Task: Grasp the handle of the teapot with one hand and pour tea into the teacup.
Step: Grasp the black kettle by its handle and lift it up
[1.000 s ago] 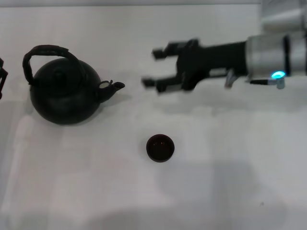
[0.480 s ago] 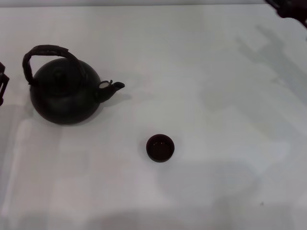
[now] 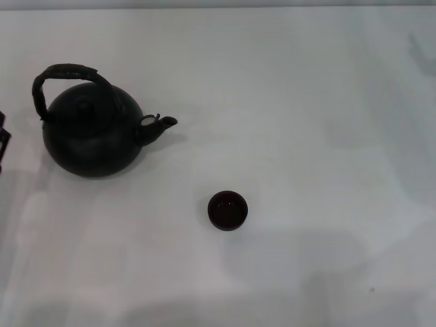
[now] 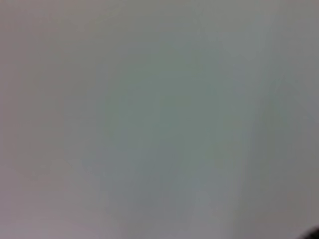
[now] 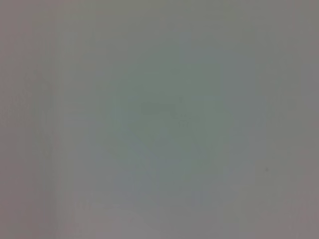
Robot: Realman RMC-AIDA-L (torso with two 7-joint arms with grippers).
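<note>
The large matte black teapot (image 3: 92, 136) stands upright on the white table at the left in the head view, its short spout (image 3: 162, 123) pointing right. Its arched handle (image 3: 65, 73) rises over the lid. The small dark teacup (image 3: 227, 210) stands alone on the table, below and to the right of the spout, well apart from the teapot. A sliver of my left gripper (image 3: 3, 139) shows at the left edge, just left of the teapot. My right gripper is out of view. Both wrist views show only blank surface.
The white table (image 3: 313, 136) spreads around both objects. Its far edge runs along the top of the head view. A faint shadow lies at the upper right.
My right arm, stretched over the table toward the spout with open fingers a second ago, has pulled back up and right and left the view. Teapot and teacup have not moved.
</note>
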